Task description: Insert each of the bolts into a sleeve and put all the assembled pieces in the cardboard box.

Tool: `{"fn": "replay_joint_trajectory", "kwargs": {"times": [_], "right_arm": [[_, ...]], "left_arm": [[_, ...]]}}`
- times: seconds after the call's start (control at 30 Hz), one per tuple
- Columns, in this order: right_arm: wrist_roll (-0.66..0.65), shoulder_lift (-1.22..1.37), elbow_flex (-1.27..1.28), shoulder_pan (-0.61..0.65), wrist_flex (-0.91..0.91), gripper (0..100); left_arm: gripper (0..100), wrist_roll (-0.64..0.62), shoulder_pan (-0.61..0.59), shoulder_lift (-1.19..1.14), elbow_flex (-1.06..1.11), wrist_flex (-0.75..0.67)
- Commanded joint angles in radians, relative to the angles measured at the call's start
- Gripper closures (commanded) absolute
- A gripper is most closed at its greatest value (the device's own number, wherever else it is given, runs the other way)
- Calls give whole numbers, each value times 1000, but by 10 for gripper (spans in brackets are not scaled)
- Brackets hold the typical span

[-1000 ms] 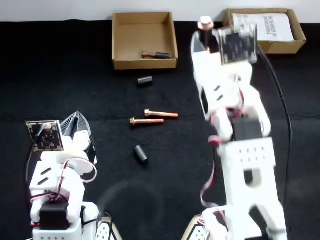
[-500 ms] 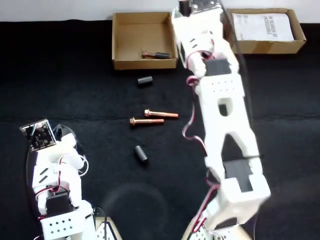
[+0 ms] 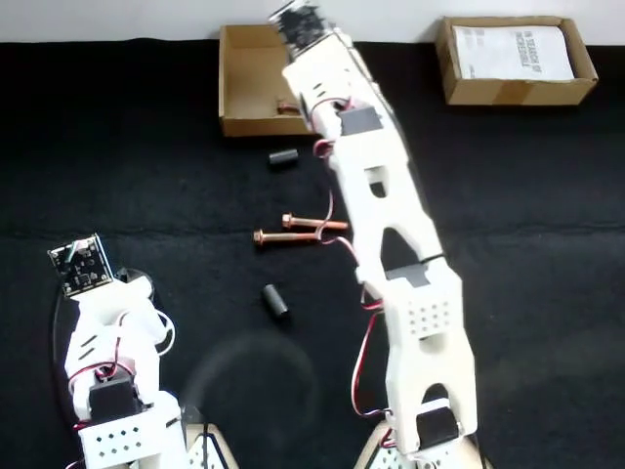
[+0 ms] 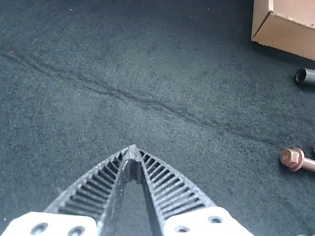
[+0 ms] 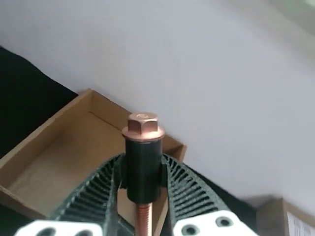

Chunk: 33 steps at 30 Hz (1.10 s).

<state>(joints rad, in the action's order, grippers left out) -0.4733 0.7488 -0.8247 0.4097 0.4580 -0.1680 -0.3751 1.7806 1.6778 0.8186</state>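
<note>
**Q:** High view, progress?
**A:** One assembled piece (image 3: 284, 106) apparently lies inside the cardboard box (image 3: 234, 125), partly hidden under the right arm (image 3: 376, 195). In front of the box lie a near sleeve (image 3: 283, 157), two bolts (image 3: 298, 222) (image 3: 283, 236) and a far sleeve (image 3: 274, 300). I judge the task roughly half done.

**Q:** Left wrist view?
**A:** The left gripper (image 4: 133, 151) is clenched on nothing, well apart from the box.

**Q:** Right wrist view?
**A:** The right gripper (image 5: 143, 162) grasps the held piece (image 5: 143, 129) above the box. It is a black sleeve with a copper bolt through it, upright, hex head seated on top.
</note>
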Motion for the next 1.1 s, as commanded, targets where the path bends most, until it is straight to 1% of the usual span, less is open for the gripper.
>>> {"fn": "replay_joint_trajectory", "kwargs": {"times": [0.0,0.1,0.27,0.4,0.53,0.8,0.97,1.07], "right_arm": [[-123,-12,-134,67,-22,991],[-282,2,-117,104,-21,991],[-577,56,-27,122,-19,991],[-698,74,41,120,-18,991],[-750,79,87,119,-18,991],[-743,82,111,104,-41,989],[-747,173,102,70,-305,989],[-747,209,102,70,-384,989]], "left_arm": [[987,-3,5,35,16,2],[987,-3,5,36,16,2],[987,-3,5,36,16,2],[987,-2,5,36,16,3],[987,-2,4,38,16,5],[987,-2,-10,38,16,6],[987,-2,-12,38,16,8],[987,-2,-16,38,16,8]]}}
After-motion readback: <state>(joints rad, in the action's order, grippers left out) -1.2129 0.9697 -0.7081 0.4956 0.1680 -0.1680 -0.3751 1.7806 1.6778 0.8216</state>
